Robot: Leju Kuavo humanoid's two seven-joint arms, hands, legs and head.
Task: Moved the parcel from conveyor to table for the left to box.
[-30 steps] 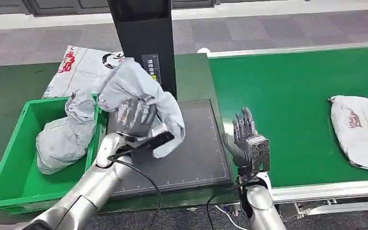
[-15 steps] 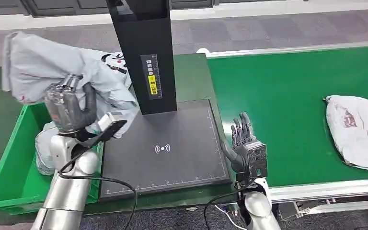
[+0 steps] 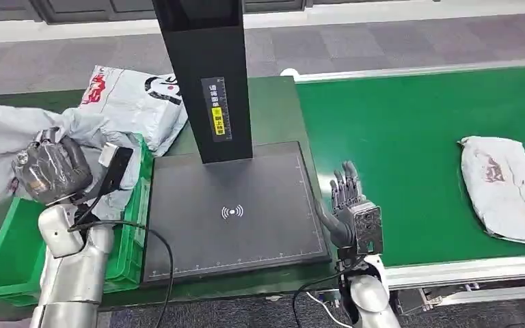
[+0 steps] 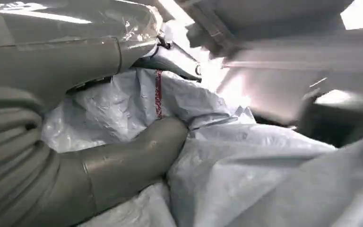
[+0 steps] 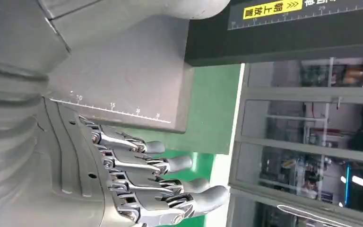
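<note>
Left hand (image 3: 51, 169) grips the grey parcel (image 3: 0, 147) up over the green bin (image 3: 3, 263). Right hand (image 3: 348, 198) hangs empty with fingers spread, by the scanner pad (image 3: 246, 232). Black post (image 3: 208, 75) stands between; another bag (image 3: 509, 188) sits on the conveyor (image 3: 396, 137).

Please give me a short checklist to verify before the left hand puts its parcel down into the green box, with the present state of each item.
1. Left hand grips the grey parcel: ok.
2. Parcel is over the green box: not ok, much of it hangs past the box's outer side.
3. Room in the box: cannot tell, arm and parcel hide the inside.
4. Scanner pad is free: ok.
5. Right hand holds nothing, fingers apart: ok.
6. Next parcel lies on the conveyor: ok.
</note>
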